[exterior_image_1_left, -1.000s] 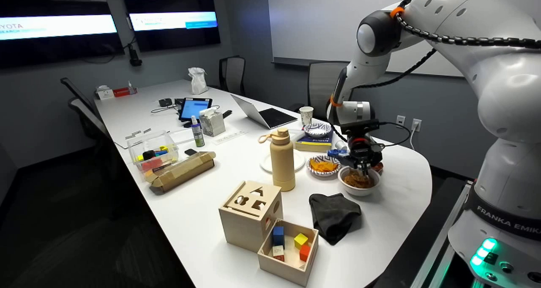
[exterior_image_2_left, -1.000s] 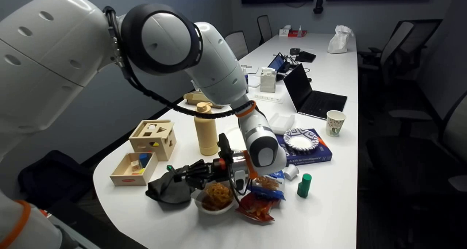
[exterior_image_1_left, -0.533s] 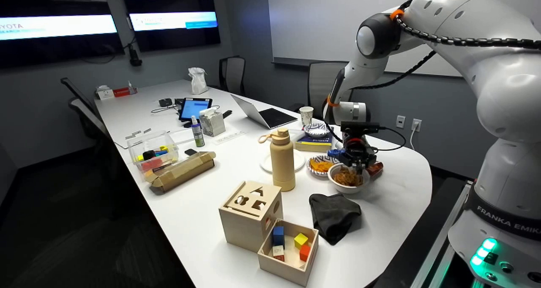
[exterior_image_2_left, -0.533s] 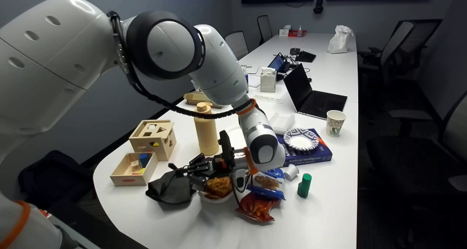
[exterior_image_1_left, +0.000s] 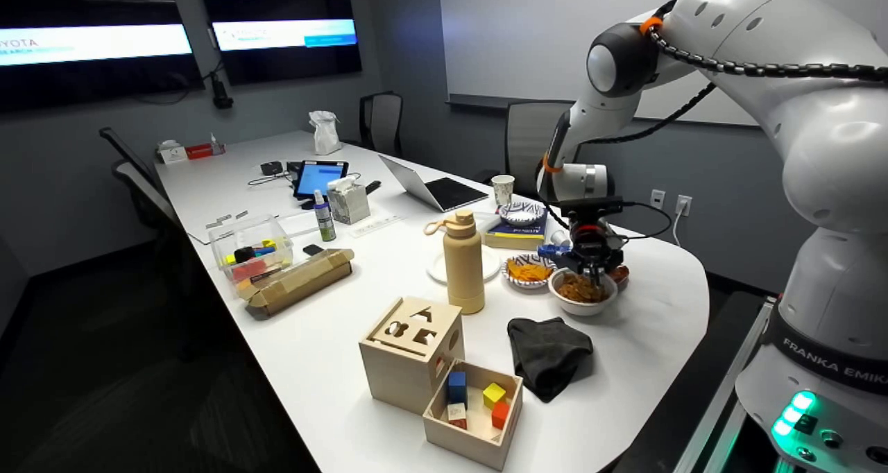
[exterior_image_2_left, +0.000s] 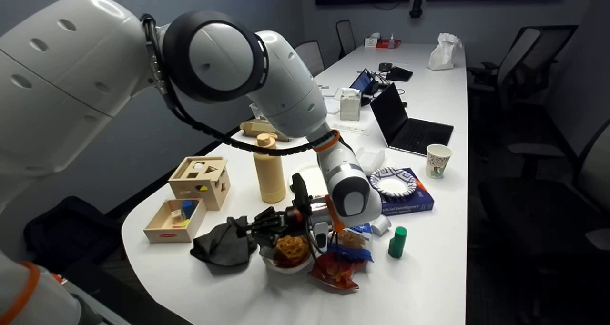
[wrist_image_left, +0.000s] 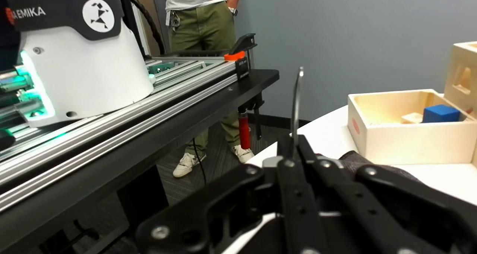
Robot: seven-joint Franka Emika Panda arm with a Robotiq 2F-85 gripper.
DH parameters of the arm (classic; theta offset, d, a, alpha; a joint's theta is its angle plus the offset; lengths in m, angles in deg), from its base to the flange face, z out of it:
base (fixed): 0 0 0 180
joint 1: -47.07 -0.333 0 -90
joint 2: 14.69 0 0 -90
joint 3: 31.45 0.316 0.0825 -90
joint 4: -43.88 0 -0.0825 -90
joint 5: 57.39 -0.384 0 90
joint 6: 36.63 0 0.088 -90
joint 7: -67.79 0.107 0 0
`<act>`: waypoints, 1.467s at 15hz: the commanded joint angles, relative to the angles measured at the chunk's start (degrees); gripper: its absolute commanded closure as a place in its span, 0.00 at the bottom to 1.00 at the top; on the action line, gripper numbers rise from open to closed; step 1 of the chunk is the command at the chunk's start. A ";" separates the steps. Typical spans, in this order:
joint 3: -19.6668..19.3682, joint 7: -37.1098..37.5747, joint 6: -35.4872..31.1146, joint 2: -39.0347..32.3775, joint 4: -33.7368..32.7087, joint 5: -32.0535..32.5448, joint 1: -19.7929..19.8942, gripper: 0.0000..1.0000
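Grasping: end effector (wrist_image_left: 294,151) clenched on thin metal utensil (wrist_image_left: 296,110) | long axis near-upright | visible end up | kind unclear, edge-on

Thin grey metallic-looking strip (wrist_image_left: 295,114), kind unclear, edge-on in wrist view, gripped in tool (wrist_image_left: 295,149). White round bowl (exterior_image_1_left: 581,308) upright, near end of counter (exterior_image_1_left: 638,369), beneath tool; brown food (exterior_image_1_left: 580,290) inside.

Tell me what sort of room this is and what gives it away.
Most likely an office meeting room: a long white table runs down it, office chairs stand along both sides, and two large screens hang on the wall.
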 commanded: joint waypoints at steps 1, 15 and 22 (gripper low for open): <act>-1.06 6.25 4.90 -1.19 -0.15 -0.11 -0.15 0.99; -3.51 -7.99 -2.55 12.66 10.09 1.71 0.09 0.99; -1.74 -8.91 -9.92 25.26 12.19 5.97 -3.58 0.99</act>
